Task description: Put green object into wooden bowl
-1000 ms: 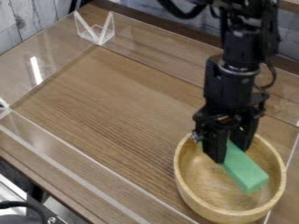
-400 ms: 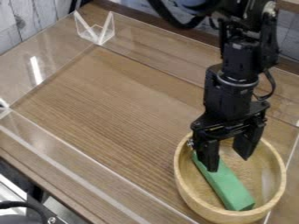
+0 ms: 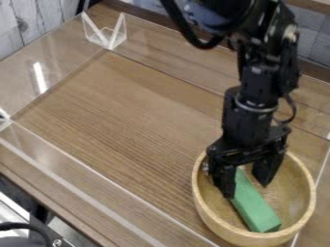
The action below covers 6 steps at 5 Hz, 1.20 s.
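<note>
The green object [image 3: 256,206] is seen lying inside the wooden bowl [image 3: 211,214], released. The gripper [image 3: 244,177] is spread wide above it; a straight lift is advised, so nothing is dragged out.

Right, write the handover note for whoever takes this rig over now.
Gripper: open, pointing down inside the bowl, holding nothing.
Flat mint-green rectangular bar: lying in the large round light-wood bowl, near the table's front right corner, just below the gripper fingers.
Done: the bar is in the bowl and released.
Left: probably only lifting the arm clear of the bowl without nudging the bar.
</note>
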Each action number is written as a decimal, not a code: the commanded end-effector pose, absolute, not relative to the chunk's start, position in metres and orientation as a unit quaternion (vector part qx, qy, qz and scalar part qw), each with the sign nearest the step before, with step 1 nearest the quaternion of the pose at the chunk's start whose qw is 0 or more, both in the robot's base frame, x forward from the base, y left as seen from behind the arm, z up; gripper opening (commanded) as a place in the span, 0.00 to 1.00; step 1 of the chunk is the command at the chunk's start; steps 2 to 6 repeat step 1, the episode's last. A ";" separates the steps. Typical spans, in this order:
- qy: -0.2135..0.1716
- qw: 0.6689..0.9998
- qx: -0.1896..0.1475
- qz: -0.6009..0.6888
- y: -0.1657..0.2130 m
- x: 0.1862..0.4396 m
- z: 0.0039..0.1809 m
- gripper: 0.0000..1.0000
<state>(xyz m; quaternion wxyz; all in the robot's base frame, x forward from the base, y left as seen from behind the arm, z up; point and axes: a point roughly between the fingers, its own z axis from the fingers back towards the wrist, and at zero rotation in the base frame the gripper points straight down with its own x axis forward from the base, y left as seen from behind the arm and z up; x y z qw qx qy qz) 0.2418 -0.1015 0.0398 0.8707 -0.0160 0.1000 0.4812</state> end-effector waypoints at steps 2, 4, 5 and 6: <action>0.089 0.874 -0.028 0.478 -0.099 0.245 0.049 0.00; 0.089 0.874 -0.028 0.478 -0.099 0.245 0.049 0.00; 0.089 0.874 -0.028 0.478 -0.099 0.245 0.049 0.00; 0.089 0.874 -0.028 0.478 -0.099 0.245 0.049 0.00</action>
